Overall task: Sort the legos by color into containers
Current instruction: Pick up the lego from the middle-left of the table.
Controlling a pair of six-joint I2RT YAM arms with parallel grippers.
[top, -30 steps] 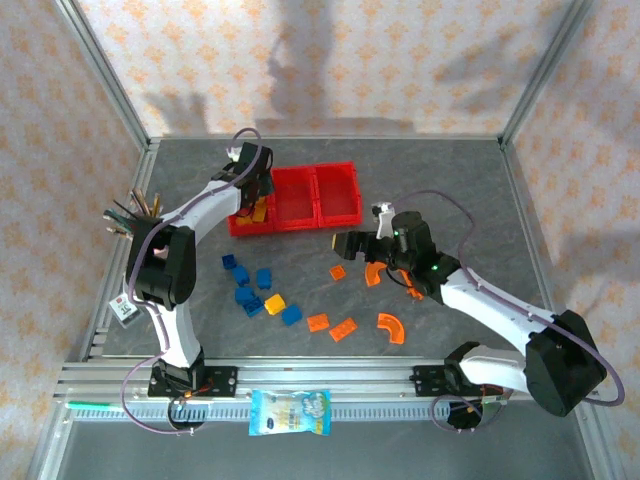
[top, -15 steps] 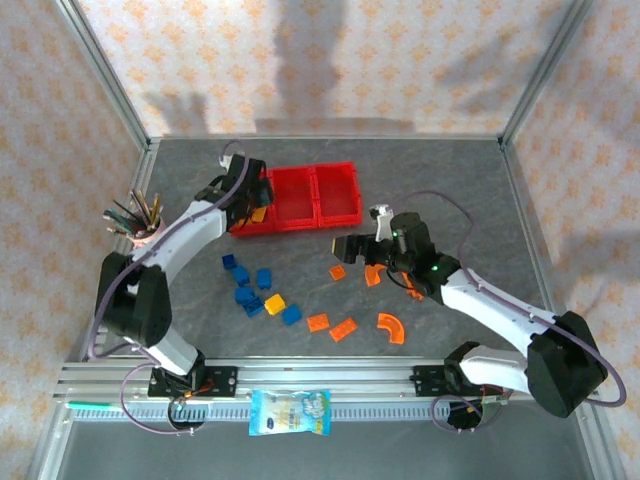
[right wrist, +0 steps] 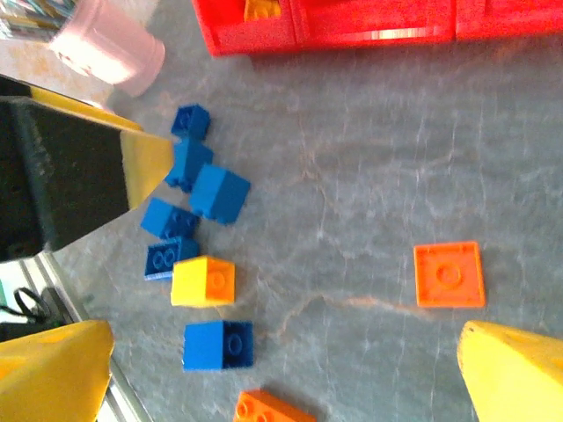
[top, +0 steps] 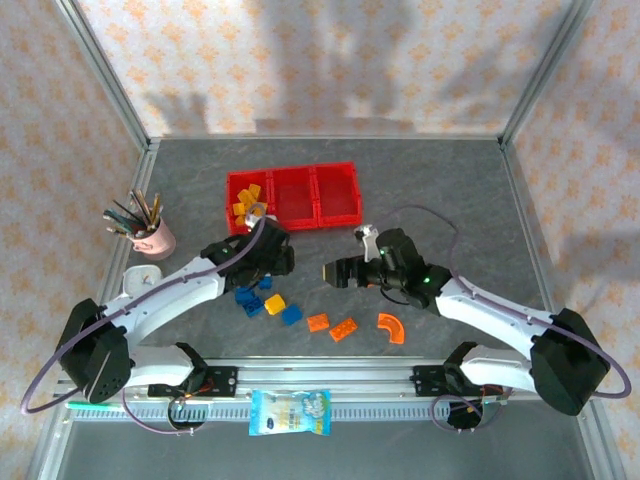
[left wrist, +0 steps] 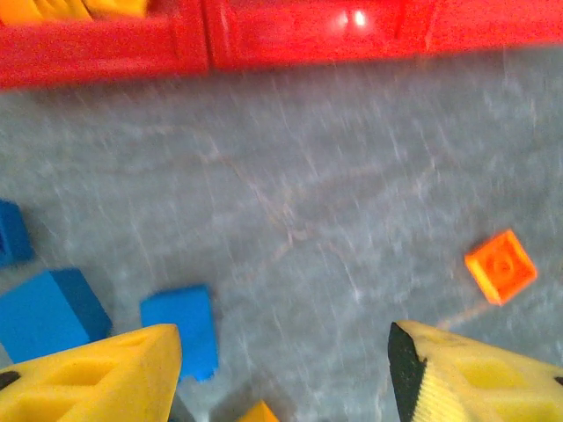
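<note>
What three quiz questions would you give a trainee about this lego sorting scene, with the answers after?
1. True or false: the yellow legos in the red tray lie in its leftmost compartment, as seen in the top view.
2. Which colour is the single loose lego among the blue legos on the table? A) yellow B) green C) white
3. Fill in: the right gripper is ___ and holds nothing.
Key: 1 true; 2 A; 3 open.
</note>
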